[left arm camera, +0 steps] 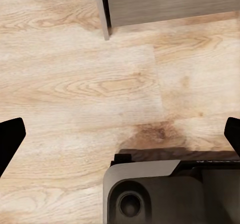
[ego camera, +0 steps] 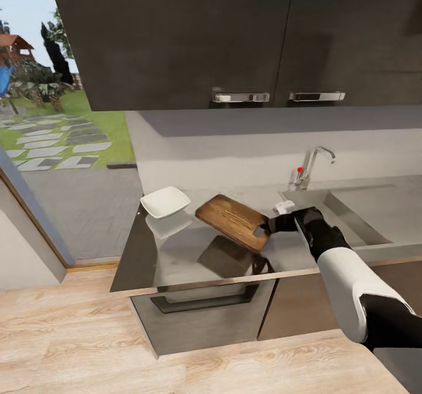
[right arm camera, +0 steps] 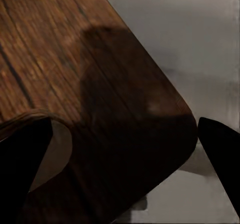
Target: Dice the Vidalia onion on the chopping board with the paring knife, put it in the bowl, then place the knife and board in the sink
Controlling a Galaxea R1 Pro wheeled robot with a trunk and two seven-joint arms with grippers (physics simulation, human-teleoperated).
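My right gripper (ego camera: 266,225) grips the board (ego camera: 231,221) by its handle end, tilted above the countertop (ego camera: 176,253) beside the sink (ego camera: 351,218); my left gripper (left arm camera: 120,134) hangs open.

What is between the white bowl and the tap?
In the head view, the chopping board sits between the bowl and the tap, tilted up off the countertop, with the right hand at its handle end.

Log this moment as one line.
right pincer: gripping cutting board at handle end | board: lifted, tilted over counter | bowl: beside it
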